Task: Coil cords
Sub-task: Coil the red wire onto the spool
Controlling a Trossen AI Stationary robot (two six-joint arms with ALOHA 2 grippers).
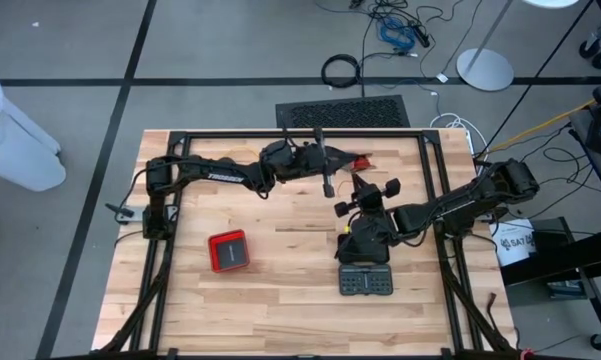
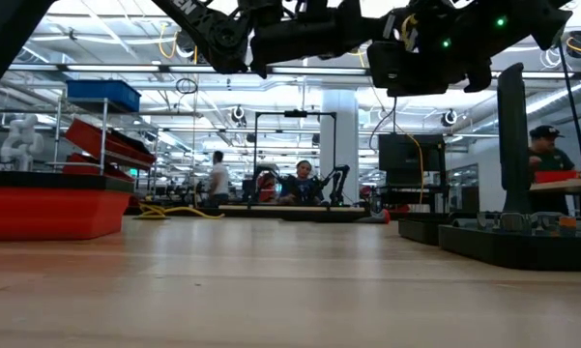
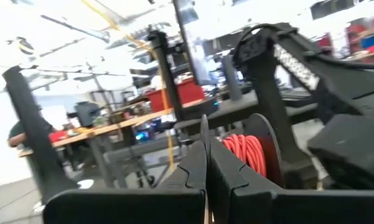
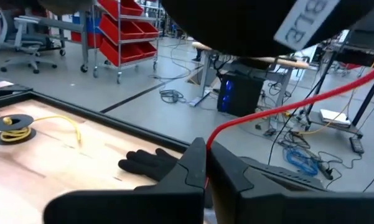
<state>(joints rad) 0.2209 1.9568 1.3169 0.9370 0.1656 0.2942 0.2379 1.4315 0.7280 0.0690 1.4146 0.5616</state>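
My left gripper [image 1: 350, 160] [image 3: 205, 149] is held above the table near its far edge, shut at a black spool wound with red cord [image 3: 243, 152]. My right gripper [image 1: 361, 186] [image 4: 205, 152] is just nearer, also raised, and shut on the red cord [image 4: 280, 112]. That cord runs from its fingertips up and away, out of view. A second black spool with yellow cord [image 4: 12, 127] lies flat on the table, its yellow tail [image 4: 71, 127] loose on the wood. A black glove [image 4: 150, 163] lies on the table below and beyond my right fingers. My left gripper pinches a thin dark edge [image 3: 203, 127] between its two fingers, which looks like the near flange of the red-cord spool. The spool is lifted clear of the table, just beyond the fingertips. My right gripper pinches the red cord [image 4: 209, 140] between its fingertips. The fingers reach roughly level toward the table's far side. From them the cord rises in a bend and curves off to the right, clear of the table.
A red box [image 1: 228, 250] lies on the table's left half. A black tray [image 1: 365, 280] lies near the front edge, under my right arm. A black frame [image 4: 112, 118] edges the table, and a black mat [image 1: 342, 112] lies beyond its far edge. People stand in the room behind.
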